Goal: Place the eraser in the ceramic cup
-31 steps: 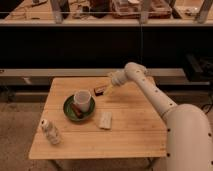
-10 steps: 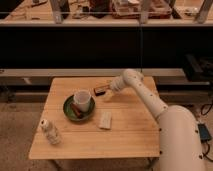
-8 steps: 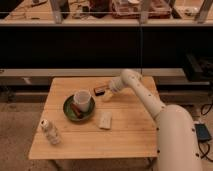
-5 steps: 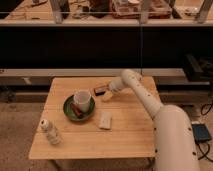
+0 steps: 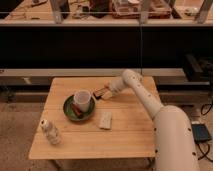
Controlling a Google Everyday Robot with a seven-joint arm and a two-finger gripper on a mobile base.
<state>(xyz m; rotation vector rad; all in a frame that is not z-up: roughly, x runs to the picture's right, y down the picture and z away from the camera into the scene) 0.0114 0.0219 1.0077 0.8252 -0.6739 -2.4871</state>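
**End effector down at the eraser, beside the cup**

Against the view from about three seconds ago, we see the white robot arm [image 5: 143, 96] sunk lower and stretched further across the light wooden table [image 5: 125, 136], and its thick lower segment now leaves more of the lower right corner clear. Over the last half second little has changed. The end effector [image 5: 108, 92] has come down to table level at the right end of the small dark rectangular eraser with the reddish-brown top [image 5: 102, 94]. We cannot tell whether the end effector is apart, together or clamped on the block, nor whether it touches it.

The eraser lies on the table where it lay before, near the back middle, just beside the right rim of the dark green round plate [image 5: 69, 114]. The small white round ceramic cup [image 5: 82, 99] stands upright on that plate, near the eraser's left end, and has not shifted.

A brown stick-like item [image 5: 75, 108] lies on the plate against the cup's left side, partly hidden by it. In front of the eraser, well apart from it, a pale beige flat rectangle [image 5: 105, 120] lies on the table. A small clear plastic bottle [image 5: 50, 132] stands near the front left corner. All three sit as they did in the earlier views.

Behind the table runs a long shelf [image 5: 100, 22] carrying clutter that we cannot make out, with dark space beneath it. A dark box [image 5: 202, 133] rests on the floor at the right.
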